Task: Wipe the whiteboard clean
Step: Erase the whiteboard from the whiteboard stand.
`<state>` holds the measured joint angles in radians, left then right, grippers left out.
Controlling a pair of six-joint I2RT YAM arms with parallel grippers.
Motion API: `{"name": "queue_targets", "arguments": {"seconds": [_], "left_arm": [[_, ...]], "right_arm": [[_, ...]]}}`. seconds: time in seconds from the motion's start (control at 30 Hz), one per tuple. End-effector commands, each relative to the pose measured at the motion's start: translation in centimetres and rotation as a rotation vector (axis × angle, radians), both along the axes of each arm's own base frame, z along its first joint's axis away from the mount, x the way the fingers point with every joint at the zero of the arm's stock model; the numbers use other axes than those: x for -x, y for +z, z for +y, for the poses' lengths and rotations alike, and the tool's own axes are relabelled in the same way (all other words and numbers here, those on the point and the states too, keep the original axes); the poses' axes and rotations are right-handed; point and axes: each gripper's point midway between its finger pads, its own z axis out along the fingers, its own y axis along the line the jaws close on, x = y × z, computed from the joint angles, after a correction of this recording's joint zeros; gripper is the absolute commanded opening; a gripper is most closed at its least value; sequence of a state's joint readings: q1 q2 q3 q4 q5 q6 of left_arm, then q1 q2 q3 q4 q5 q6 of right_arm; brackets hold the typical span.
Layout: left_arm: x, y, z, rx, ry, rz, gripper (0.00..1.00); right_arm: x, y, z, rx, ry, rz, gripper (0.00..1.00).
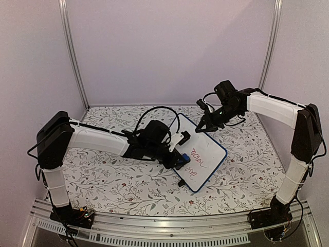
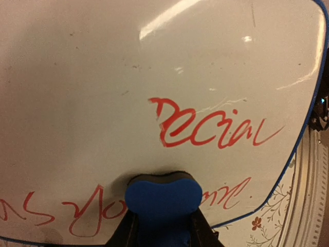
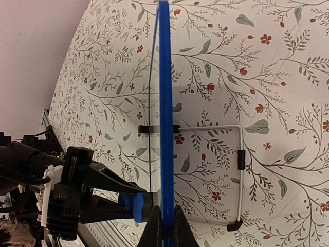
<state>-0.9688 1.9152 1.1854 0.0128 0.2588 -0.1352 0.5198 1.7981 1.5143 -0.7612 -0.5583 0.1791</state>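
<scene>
The whiteboard (image 1: 203, 152) stands tilted on the floral table, blue-framed, with red handwriting on its face (image 2: 205, 126). My left gripper (image 1: 181, 158) is shut on a small blue eraser block (image 2: 163, 198) and presses it against the board's lower part, over the lower line of writing. My right gripper (image 1: 204, 125) is shut on the board's top edge; in the right wrist view the blue frame (image 3: 165, 103) runs edge-on between the fingers. The eraser (image 3: 134, 207) and left gripper show there at the lower left.
A wire stand with black feet (image 3: 239, 159) props the board from behind. The floral tablecloth (image 1: 113, 180) covers the table. White walls and metal posts (image 1: 72, 51) close in the back and sides.
</scene>
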Motion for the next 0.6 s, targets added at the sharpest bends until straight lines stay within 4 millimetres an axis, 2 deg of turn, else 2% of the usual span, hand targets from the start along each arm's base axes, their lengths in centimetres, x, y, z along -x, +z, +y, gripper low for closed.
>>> {"name": "queue_targets", "arguments": {"seconds": [0.0,0.27,0.37,0.57], "left_arm": [[1.9,-3.6,1.4,-0.111,-0.016,0.062,0.0],[-2.1,1.9,0.3,-0.076,0.053,-0.123,0.0],[-3.7,4.1,-0.1,-0.024,0.081,-0.134,0.0],[-4.9,6.3,-0.6,0.019,0.101,-0.2,0.0]], "right_arm": [[2.4,-3.1,-0.1,0.082,0.044,0.093,0.0],[2.4,-2.9,-0.1,0.08,0.045,0.092,0.0],[2.3,-2.9,0.0,0.077,0.044,0.095,0.0],[2.4,-3.1,0.8,0.076,0.062,0.101,0.0]]}}
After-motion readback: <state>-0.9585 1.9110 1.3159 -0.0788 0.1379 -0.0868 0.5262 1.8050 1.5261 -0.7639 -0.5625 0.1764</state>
